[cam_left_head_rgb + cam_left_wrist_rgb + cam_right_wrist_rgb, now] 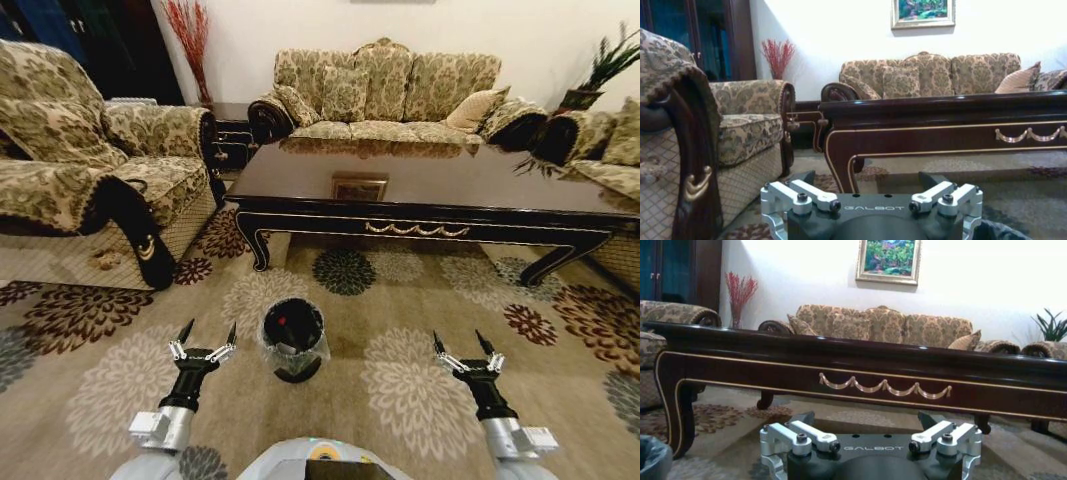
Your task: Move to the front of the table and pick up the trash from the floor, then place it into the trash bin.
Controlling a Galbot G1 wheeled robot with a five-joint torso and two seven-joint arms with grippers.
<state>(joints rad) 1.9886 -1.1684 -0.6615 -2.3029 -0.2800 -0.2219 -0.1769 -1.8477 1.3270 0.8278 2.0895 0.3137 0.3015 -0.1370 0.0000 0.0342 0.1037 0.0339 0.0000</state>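
The dark glossy table (pixel 450 185) stands across the view ahead, gold scrolls on its apron. The small black trash bin (pixel 293 338) with a clear liner sits on the patterned floor (pixel 400 390) between my arms; something red shows inside it. I make out no loose trash on the carpet. My left gripper (pixel 208 336) hovers open just left of the bin. To the bin's right my right gripper (pixel 463 346) is open too. The left wrist view has the left gripper (pixel 868 176) facing the table's corner leg (pixel 840 165). The right gripper (pixel 867 416) faces the apron (pixel 883 385).
An armchair (pixel 90 190) stands at the left and a sofa (pixel 385 95) behind the table. Another seat (pixel 610 150) with a plant is at the right. A framed wall picture is reflected in the tabletop. Open carpet surrounds the bin.
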